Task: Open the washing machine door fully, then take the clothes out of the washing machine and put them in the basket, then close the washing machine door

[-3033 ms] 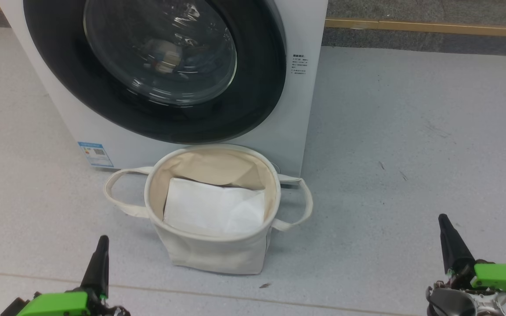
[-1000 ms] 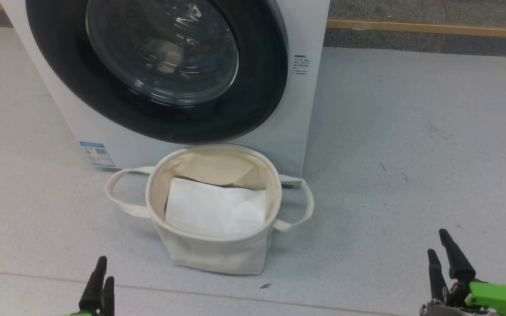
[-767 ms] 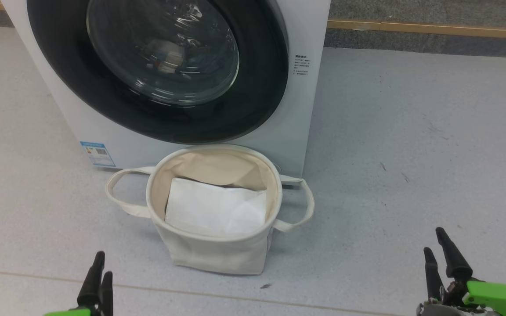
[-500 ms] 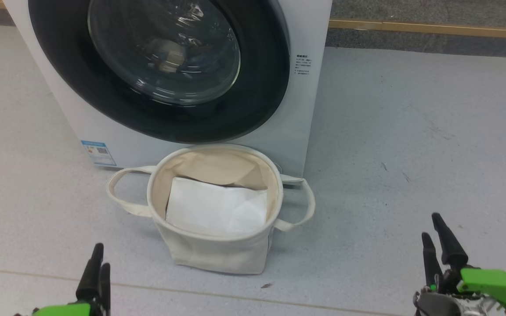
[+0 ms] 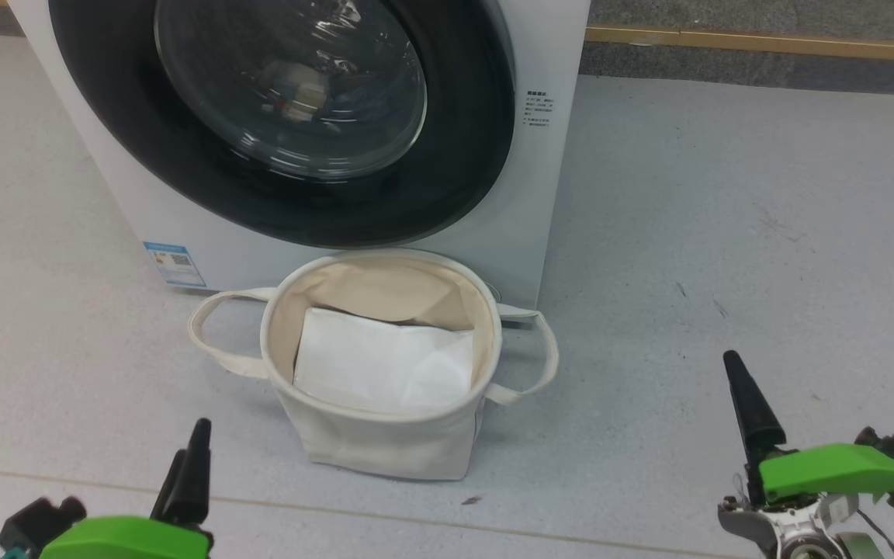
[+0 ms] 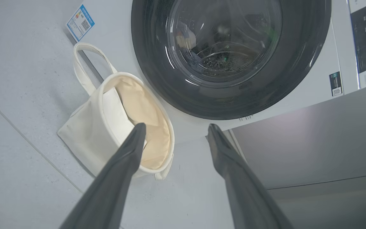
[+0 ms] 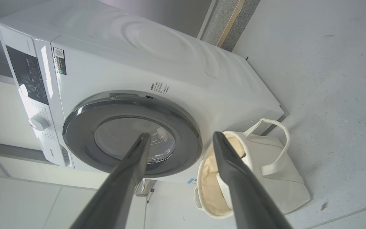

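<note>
Washing machine door (image 5: 462,155) sitting shut on clothes (image 5: 299,93), basket (image 5: 385,442) before it holding none, left pincer (image 6: 176,125) and right pincer (image 7: 179,135) hovering spread, empty.

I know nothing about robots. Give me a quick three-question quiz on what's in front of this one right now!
1. True or false: the basket stands upright on the floor in front of the washing machine.
2. What lies inside the basket? A) a flat white sheet B) blue clothes C) shoes
3. Fill in: the left end effector and the right end effector are both ____, holding nothing.
Key: 1 true; 2 A; 3 open.
</note>
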